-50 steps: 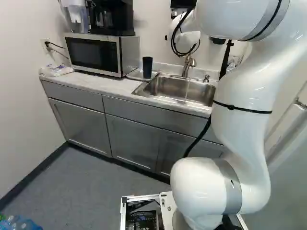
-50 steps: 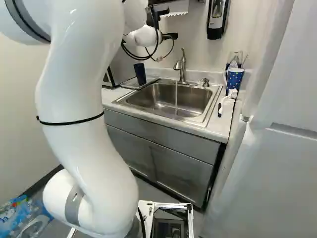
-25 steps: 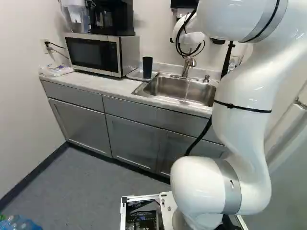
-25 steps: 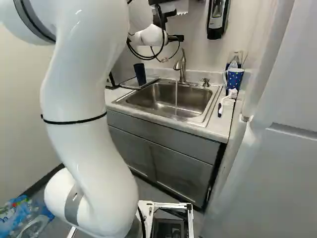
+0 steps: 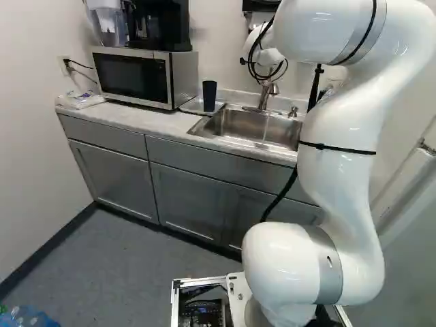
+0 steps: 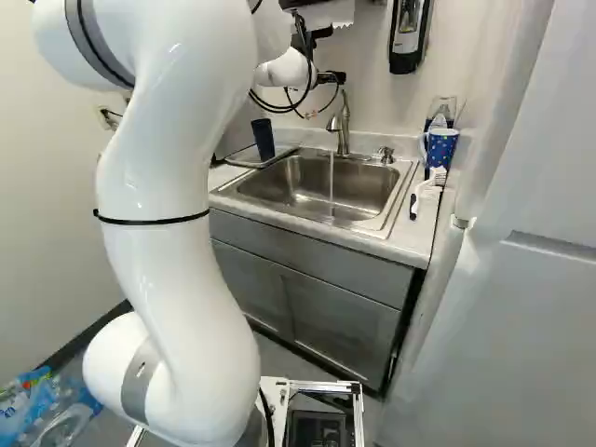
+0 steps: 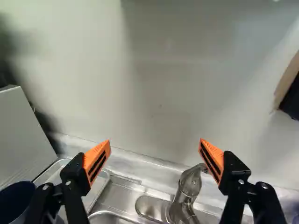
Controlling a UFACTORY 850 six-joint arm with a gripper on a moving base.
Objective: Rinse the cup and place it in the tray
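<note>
So the cup (image 5: 209,96) is standing upright on the tray (image 5: 191,106), upper middle of the left base view, with the microwave (image 5: 179,78) just left and the sink (image 5: 254,126) just right. The gripper (image 6: 332,76) is up near the wall, upper middle of the right base view. Wrist view has the gripper (image 7: 154,143) wide open, holding nothing, cup off to one side. One orange pad (image 7: 212,158) overlaps the faucet (image 7: 188,189), can't tell if they touch. Water's running into the sink, btw.
</note>
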